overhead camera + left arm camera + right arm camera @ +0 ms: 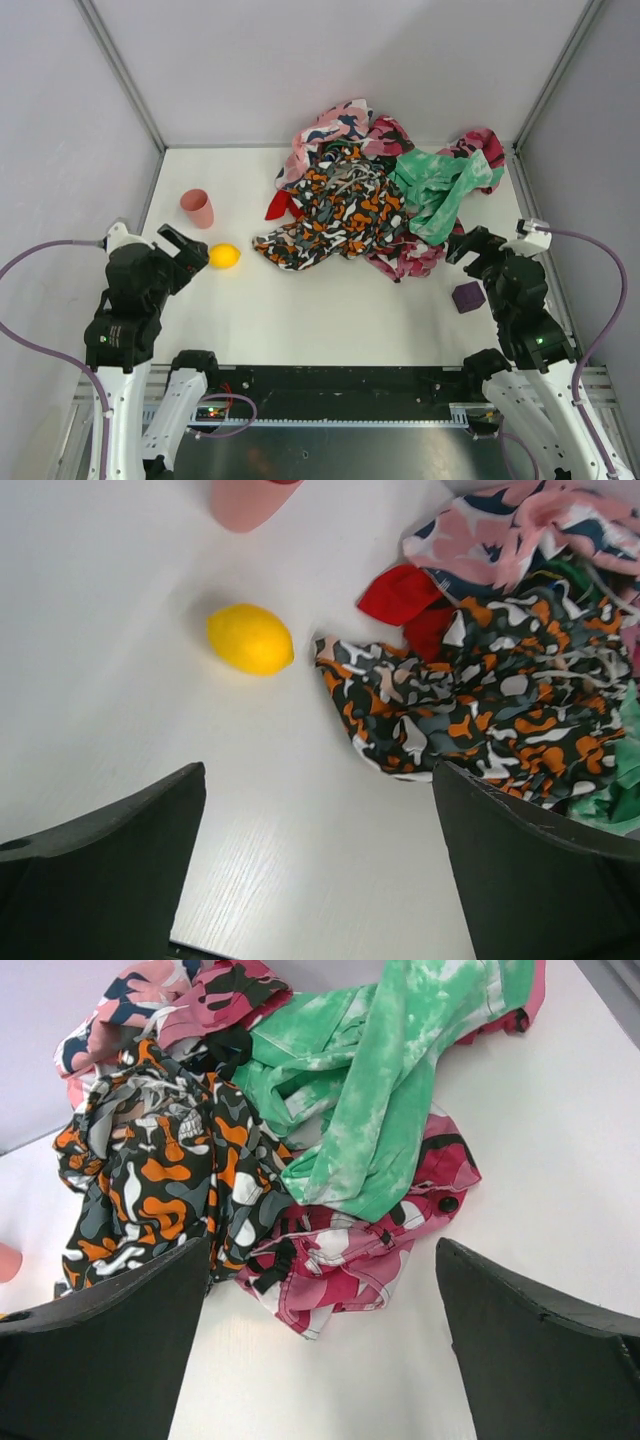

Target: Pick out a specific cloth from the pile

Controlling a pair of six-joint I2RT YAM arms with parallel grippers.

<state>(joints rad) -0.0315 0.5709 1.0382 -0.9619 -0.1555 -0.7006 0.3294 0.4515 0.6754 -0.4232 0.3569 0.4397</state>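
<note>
The pile (380, 190) of patterned cloths lies at the back middle of the table. The plain red cloth (281, 204) pokes out at the pile's left edge, mostly tucked under the orange-black-white camouflage cloth (335, 215). In the left wrist view the red cloth (405, 602) shows beside the camouflage cloth (480, 700). My left gripper (183, 248) is open and empty, left of the pile. My right gripper (470, 245) is open and empty, just right of the pile's front. The right wrist view shows the pile (300, 1150) but not the red cloth.
A pink cup (197, 208) stands at the left, and a yellow lemon (224, 256) lies close to my left gripper. A purple block (467, 296) lies by my right arm. Grey walls enclose the table on three sides.
</note>
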